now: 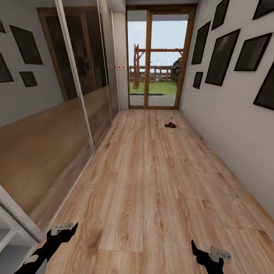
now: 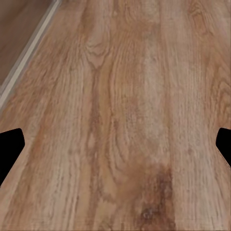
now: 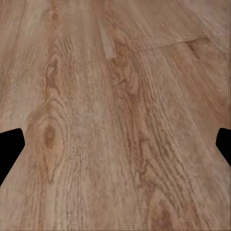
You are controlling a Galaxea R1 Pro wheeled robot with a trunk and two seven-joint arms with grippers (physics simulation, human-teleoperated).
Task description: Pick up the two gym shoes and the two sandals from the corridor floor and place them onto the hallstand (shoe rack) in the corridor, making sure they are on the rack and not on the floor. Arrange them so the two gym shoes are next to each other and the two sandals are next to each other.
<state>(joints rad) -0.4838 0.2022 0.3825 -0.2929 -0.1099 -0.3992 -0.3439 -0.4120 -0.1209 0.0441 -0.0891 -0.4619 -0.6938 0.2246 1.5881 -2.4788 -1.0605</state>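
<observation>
- Corridor floor (image 1: 152,182) of light-brown wood-grain planks runs ahead to a glazed wooden door (image 1: 159,57) with a garden beyond.
- One small dark sandal (image 1: 170,125) lies on the planks far down the corridor, near the door and closer to the right wall; whether a second lies with it is too small to tell.
- Left gripper (image 1: 62,232) hangs low over bare floor, its fingers (image 2: 10,144) spread wide and empty.
- Right gripper (image 1: 207,253) likewise hangs low, fingers (image 3: 10,144) wide apart with nothing between them.
- Mirrored sliding panels (image 1: 49,114) line the left wall; dark picture frames (image 1: 222,57) hang on the right wall.
</observation>
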